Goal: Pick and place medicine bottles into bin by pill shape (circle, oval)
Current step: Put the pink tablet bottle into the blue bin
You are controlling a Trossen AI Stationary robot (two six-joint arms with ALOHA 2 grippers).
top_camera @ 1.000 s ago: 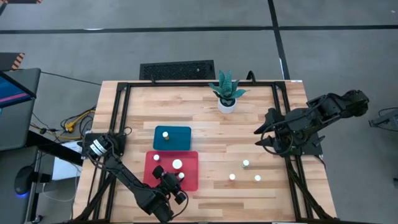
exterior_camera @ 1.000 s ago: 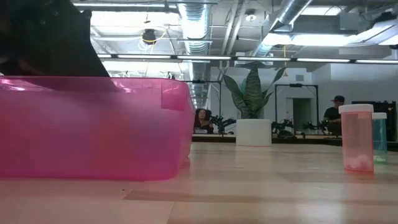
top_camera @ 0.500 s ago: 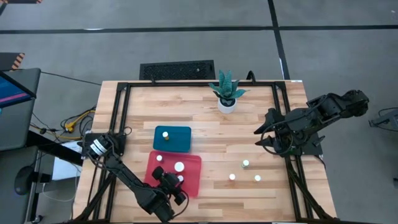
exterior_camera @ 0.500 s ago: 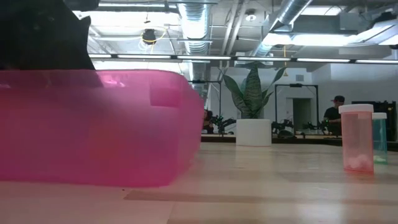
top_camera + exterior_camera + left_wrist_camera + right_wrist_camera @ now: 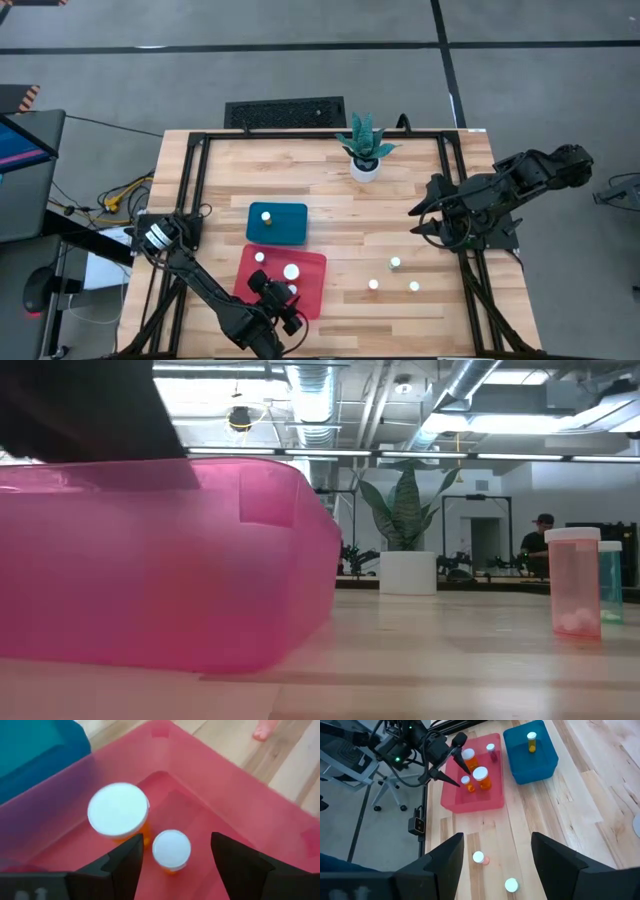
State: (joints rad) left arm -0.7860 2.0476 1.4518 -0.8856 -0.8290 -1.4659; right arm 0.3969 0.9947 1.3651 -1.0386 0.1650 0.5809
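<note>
Medicine bottles (image 5: 291,272) stand in the pink bin (image 5: 312,290) at our counter's (image 5: 400,210) 7 o'clock; one stands in the blue bin (image 5: 295,228), and three wait at 5 o'clock. Our left tool (image 5: 172,857) hangs part open over a small bottle (image 5: 171,850). Our right tool (image 5: 492,855) is open at 3 o'clock.

In your low view the pink bin (image 5: 160,560) fills the left side, cut by the edge, hiding whatever stands inside. The left pincer (image 5: 172,865) shows only as a dark blur above it. From overhead, pill shapes are too small to tell.
</note>
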